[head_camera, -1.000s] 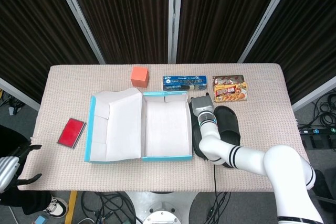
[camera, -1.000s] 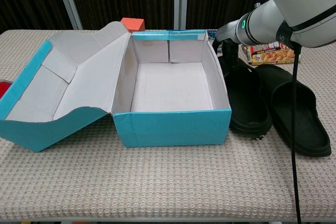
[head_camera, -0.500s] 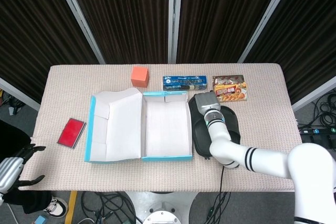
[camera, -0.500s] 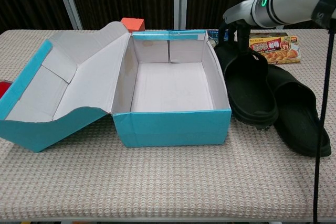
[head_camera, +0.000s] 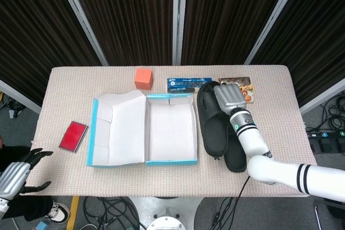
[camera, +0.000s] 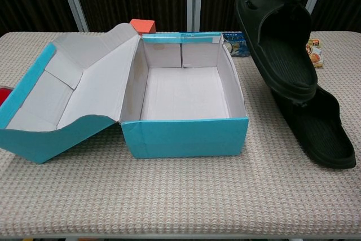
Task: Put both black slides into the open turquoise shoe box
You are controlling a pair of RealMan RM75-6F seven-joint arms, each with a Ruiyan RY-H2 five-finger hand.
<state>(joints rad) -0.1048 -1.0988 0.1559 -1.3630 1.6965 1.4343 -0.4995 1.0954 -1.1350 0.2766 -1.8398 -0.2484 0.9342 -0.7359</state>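
Black rubber was the thing catching my eye: the right hand (head_camera: 230,96) had one slide (head_camera: 212,119) gripped by its far end and hoisted up off the table, heel drooping down toward the robot. From the chest view that slide (camera: 279,46) hung tilted in the air, clearly above the tabletop (camera: 180,196). The second slide (head_camera: 236,152) lay flat on the cloth just below and in front of the hand, partly under the lifted one. The turquoise shoe box (head_camera: 171,129) sat open just to the hand's left, lid flap folded out further left, nothing inside it.

The left hand (head_camera: 16,176) hung at the table's near left corner, fingers spread, holding nothing.

What I'd worry about: the grip looked to be only on one end, so the slide dangled long and floppy. Swinging it left, that drooping heel could clip the box's near wall and shove or tip the box, since cardboard that light wouldn't resist much. It could also twist out of the fingers mid-swing. A snack packet (head_camera: 243,85) and a blue packet (head_camera: 186,84) sat right by the hand too, easy to knock.
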